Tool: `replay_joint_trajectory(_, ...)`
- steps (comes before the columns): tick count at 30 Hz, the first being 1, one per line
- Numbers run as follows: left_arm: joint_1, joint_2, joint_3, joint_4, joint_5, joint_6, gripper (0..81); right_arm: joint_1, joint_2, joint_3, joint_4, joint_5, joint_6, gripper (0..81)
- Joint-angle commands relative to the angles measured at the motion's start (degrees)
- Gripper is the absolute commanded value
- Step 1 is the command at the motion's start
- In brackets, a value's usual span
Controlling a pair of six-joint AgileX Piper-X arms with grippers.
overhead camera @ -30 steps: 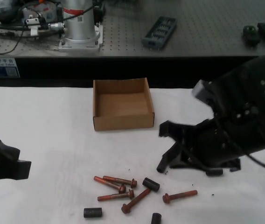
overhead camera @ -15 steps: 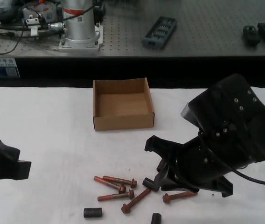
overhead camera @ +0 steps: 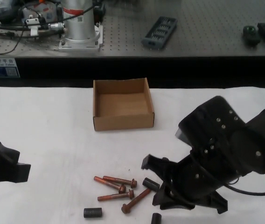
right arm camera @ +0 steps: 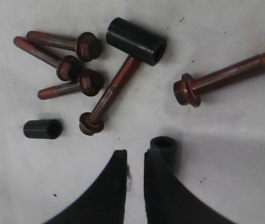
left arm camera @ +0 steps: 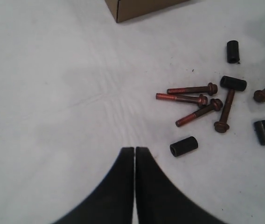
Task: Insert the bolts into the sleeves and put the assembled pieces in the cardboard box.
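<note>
Several rusty red bolts (overhead camera: 118,186) and short black sleeves lie loose on the white cloth, in front of the empty cardboard box (overhead camera: 123,105). My right gripper (right arm camera: 135,154) hangs low over them, its fingers nearly together with a narrow slit and nothing between them. One sleeve (right arm camera: 164,145) lies right beside a fingertip. A larger sleeve (right arm camera: 136,41) lies at the tip of a bolt (right arm camera: 109,95), and another bolt (right arm camera: 226,74) lies apart. My left gripper (left arm camera: 135,154) is shut and empty, a short way from a lying sleeve (left arm camera: 184,145).
In the high view the bulky right arm (overhead camera: 216,154) hides the cloth to the right of the bolts. The left gripper (overhead camera: 23,166) sits at the left edge. A perforated metal bench with a silver post (overhead camera: 79,23) and a ridged block (overhead camera: 159,31) lies behind the box.
The right arm has swung left and down over the parts and now hides the rightmost bolt in the high view. The left arm and the parts have not moved.
</note>
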Motion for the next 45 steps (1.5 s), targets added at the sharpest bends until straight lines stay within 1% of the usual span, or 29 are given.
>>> replay_joint_trajectory(1,-0.3,0.0,-0.6,0.1,0.5,1.4,0.6,-0.4,-0.1,-0.4,-0.3,-1.9,-4.4,11.5)
replay_joint_trajectory(4,-0.3,0.0,-0.6,0.1,0.5,1.4,0.6,-0.4,-0.1,-0.3,-0.5,-6.1,-8.3,11.5)
replay_joint_trajectory(7,-0.3,0.0,-0.6,0.1,0.5,1.6,0.6,-0.1,-0.1,-0.3,-0.1,-8.6,-9.1,11.5)
replay_joint_trajectory(9,-0.3,0.0,-0.6,0.1,0.5,1.6,0.6,0.2,-0.1,-0.3,-0.5,-8.8,-9.4,11.5)
replay_joint_trajectory(12,-0.3,0.0,-0.6,0.1,0.5,1.6,0.6,1.0,-0.1,-0.3,-1.0,-9.3,-12.2,11.5)
replay_joint_trajectory(17,-0.3,0.0,-0.6,0.1,0.5,1.6,0.6,2.8,-0.1,-0.3,-5.5,-12.6,-15.3,11.5)
replay_joint_trajectory(19,-0.3,0.0,-0.6,0.1,0.5,1.6,0.6,3.4,-0.1,-0.3,-7.8,-12.7,-14.8,11.5)
replay_joint_trajectory(23,-0.3,0.0,-0.6,0.1,0.5,1.6,0.6,3.7,1.7,-1.2,-9.1,-12.9,-7.8,11.5)
replay_joint_trajectory(25,-0.3,0.0,-0.6,0.1,0.5,1.6,0.6,3.7,2.8,-1.8,-9.4,-13.0,-6.1,11.5)
replay_joint_trajectory(30,-0.3,0.0,-0.6,0.1,0.5,1.6,0.6,3.7,5.5,-4.5,-9.5,-13.4,-6.9,11.5)
replay_joint_trajectory(34,-0.3,0.0,-0.6,0.1,0.5,1.6,0.6,3.7,7.7,-7.2,-9.5,-15.8,-9.1,11.5)
replay_joint_trajectory(39,-0.3,0.0,-0.6,0.1,0.5,1.6,0.6,3.7,10.8,-9.7,-9.5,-16.6,-9.1,11.5)
replay_joint_trajectory(42,-0.3,0.0,-0.6,0.1,0.5,1.6,0.6,3.7,12.0,-10.3,-9.5,-16.6,-9.1,11.5)
replay_joint_trajectory(45,-0.3,0.0,-0.6,0.1,0.5,1.6,0.6,3.7,12.1,-10.2,-8.9,-14.5,-9.0,11.5)
